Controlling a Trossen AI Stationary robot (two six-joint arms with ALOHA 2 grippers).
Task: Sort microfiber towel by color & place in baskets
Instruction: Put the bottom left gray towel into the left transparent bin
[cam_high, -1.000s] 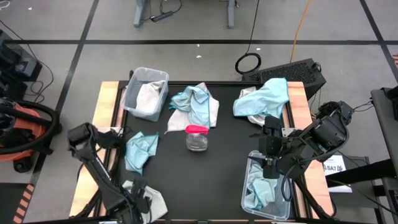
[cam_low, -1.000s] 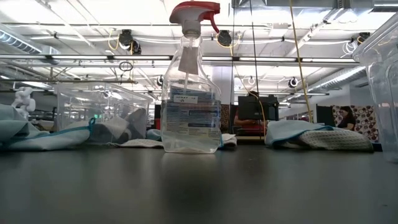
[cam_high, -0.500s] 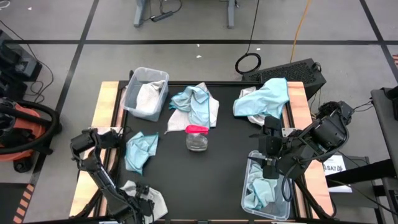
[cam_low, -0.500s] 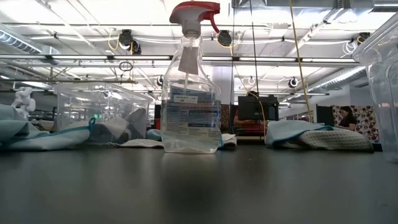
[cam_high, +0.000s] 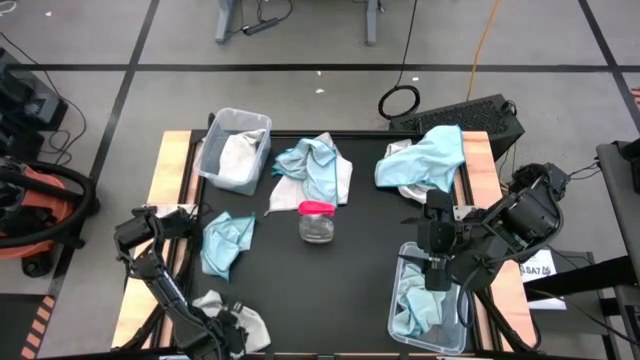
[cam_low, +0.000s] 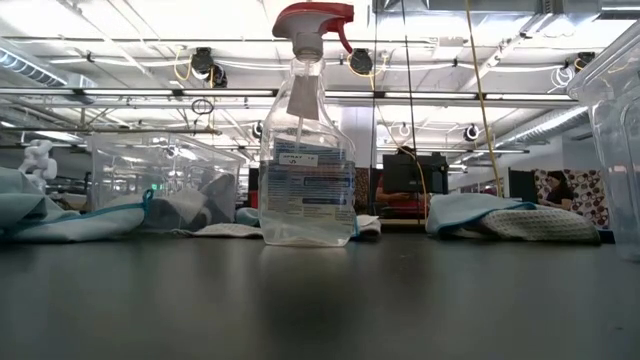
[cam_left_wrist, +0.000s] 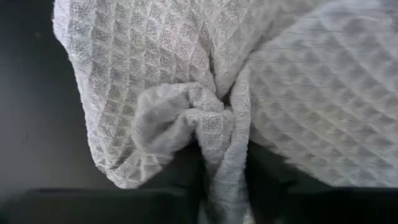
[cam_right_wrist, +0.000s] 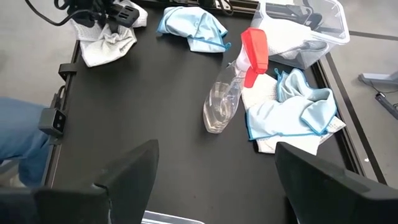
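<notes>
A lab or workshop: ceiling trusses (cam_low: 120, 95), hanging cables (cam_low: 480, 90), taped floor (cam_high: 330, 68).

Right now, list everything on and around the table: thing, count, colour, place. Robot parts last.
Baskets: two, clear; far-left basket holds a grey-white cloth, near-right basket holds light blue cloth.
Loose towels: blue towel at the left; blue-and-white heap at the far centre; blue-over-white pile at the far right; grey-white towel at the near-left edge.
Spray bottle: one, clear with red trigger head, table centre.
Left gripper: over the near-left edge, pinching a fold of the grey-white towel.
Right gripper: open, above the near-right basket.
</notes>
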